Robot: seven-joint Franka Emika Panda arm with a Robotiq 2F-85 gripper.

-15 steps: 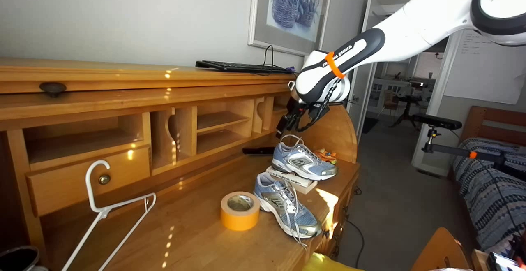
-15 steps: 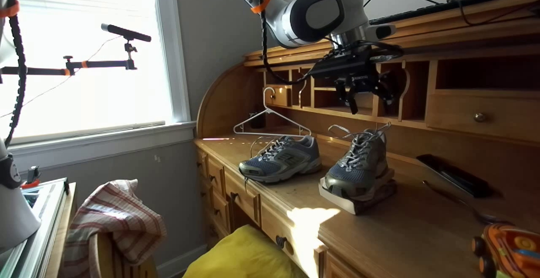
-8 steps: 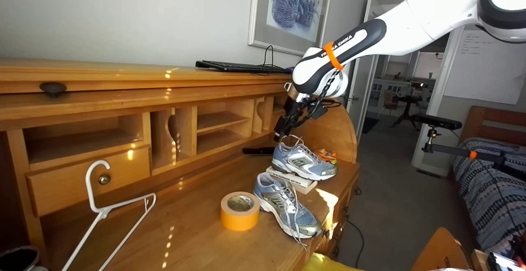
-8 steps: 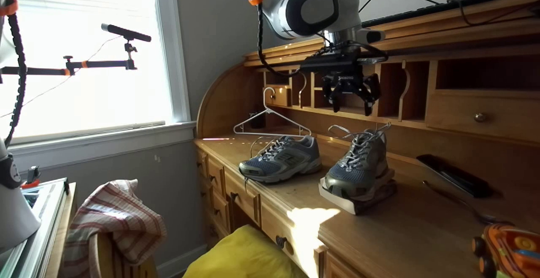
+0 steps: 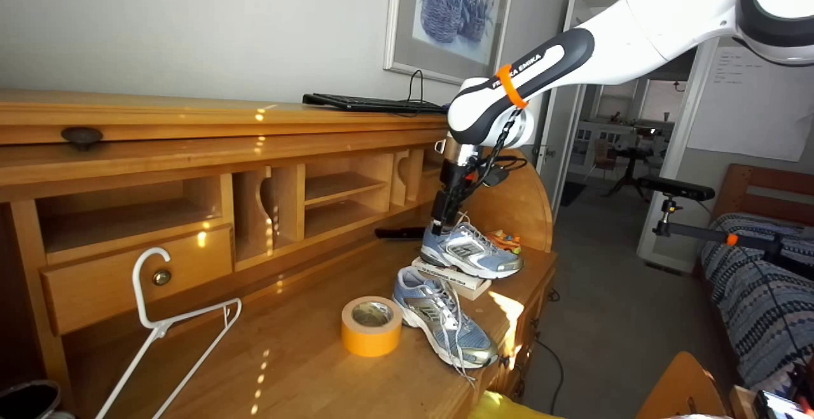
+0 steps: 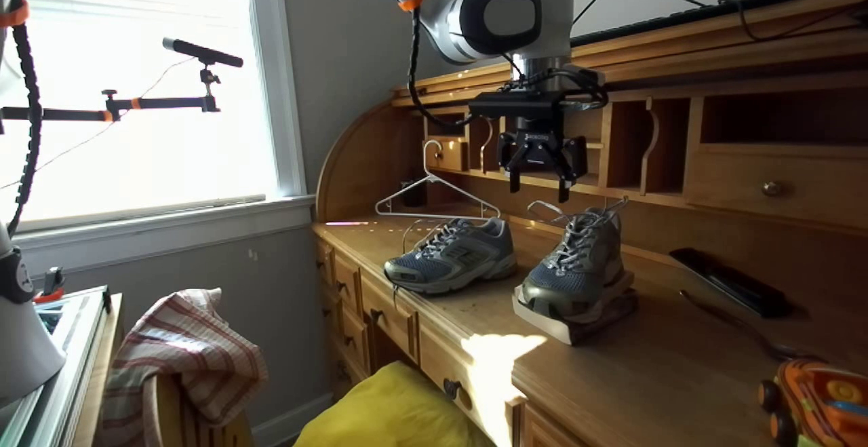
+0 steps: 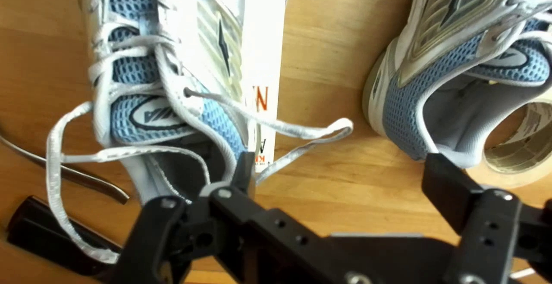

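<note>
Gripper (image 7: 340, 165): stands spread wide across the lower half of the wrist view, with desk (image 7: 327, 68) showing through the gap; points down, above and right of centre in an exterior view.
Lace loop (image 7: 297, 129): juts to mid-frame in the wrist view, just ahead of the gripper; cannot tell whether touching.
Raised shoe (image 6: 576, 267): fills the left of the wrist view, with heel toward the gripper; sits right of centre in both exterior views.
Book (image 5: 455, 281): lies flat under the raised shoe; bears red and dark lettering on white.
Lower shoe (image 5: 439, 318): rests directly on the desk at upper right of the wrist view; stands apart from the book there.
Tape roll (image 5: 372, 343): sits just beside the lower shoe, at lower centre of an exterior view.
Utensil (image 7: 103, 187): lies on the desk at lower left of the wrist view.
Black bar (image 6: 732, 283): lies near the utensil, at right of an exterior view.
Toy car (image 6: 831, 403): shows orange at the lower right corner of an exterior view.
Hanger (image 5: 159, 329): shows white at lower left of an exterior view.
Keyboard (image 5: 375, 102): lies atop the desk, at upper centre of an exterior view.
</note>
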